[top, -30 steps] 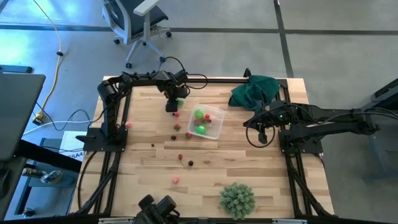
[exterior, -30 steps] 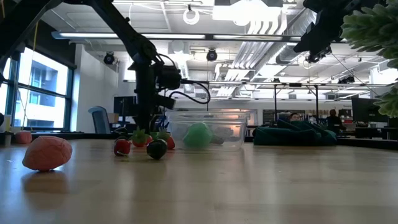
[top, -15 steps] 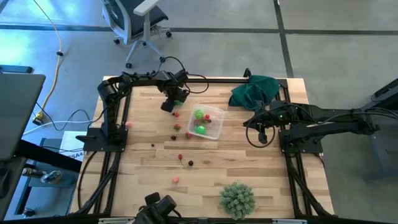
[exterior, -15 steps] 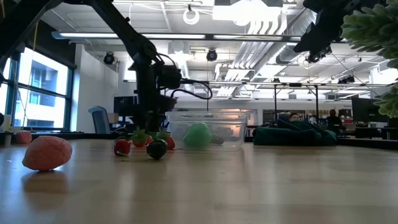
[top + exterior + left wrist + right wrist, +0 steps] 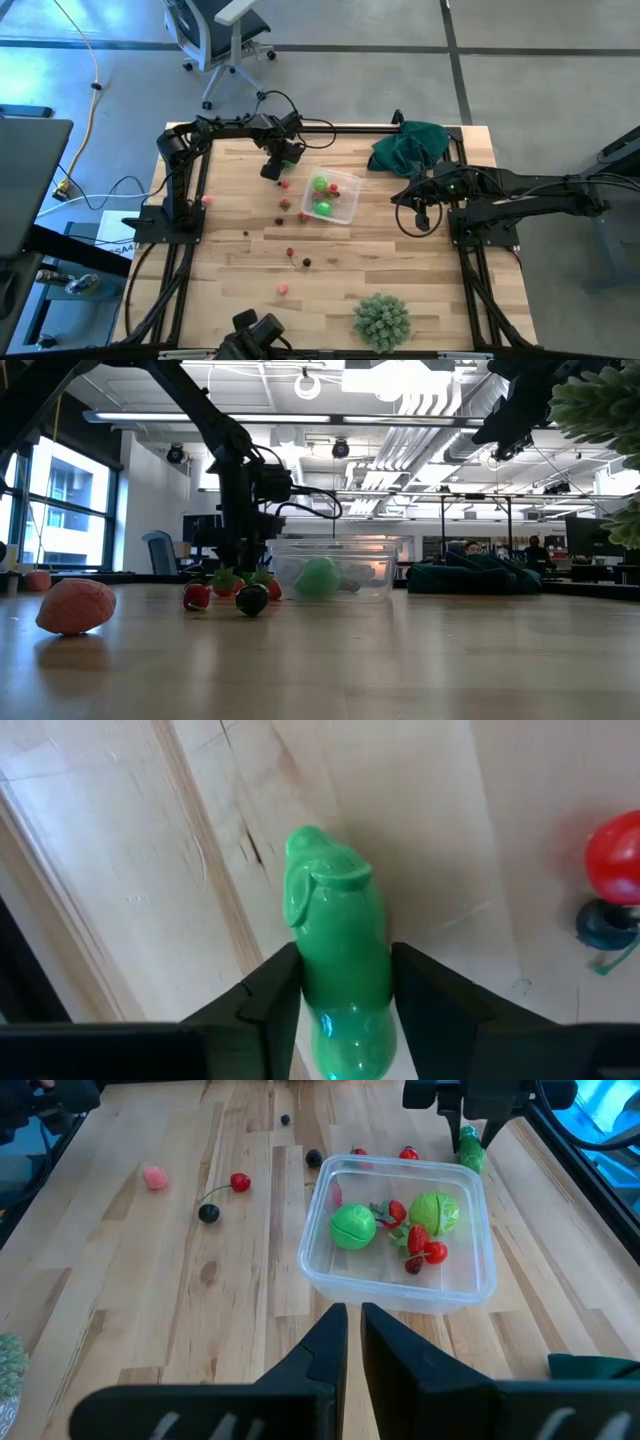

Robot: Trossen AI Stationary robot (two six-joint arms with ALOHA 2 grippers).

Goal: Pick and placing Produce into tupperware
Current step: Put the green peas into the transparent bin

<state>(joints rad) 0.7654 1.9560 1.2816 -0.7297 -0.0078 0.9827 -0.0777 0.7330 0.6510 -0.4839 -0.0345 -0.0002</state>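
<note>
One camera hangs above me, looking straight down on the whole tabletop (image 5: pixel 400 260). Another sits at tabletop height, looking level into the room. My left wrist camera looks close past my left hand (image 5: pixel 345 1010); my right wrist camera looks from farther back. Three views share the tupperware (image 5: pixel 400 1240).

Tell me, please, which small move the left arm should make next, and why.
Probably lift. The left end effector has its fingers on both sides of a glossy green pepper-shaped toy low over the wooden table, and the clear plastic square container stands beside it.
</note>
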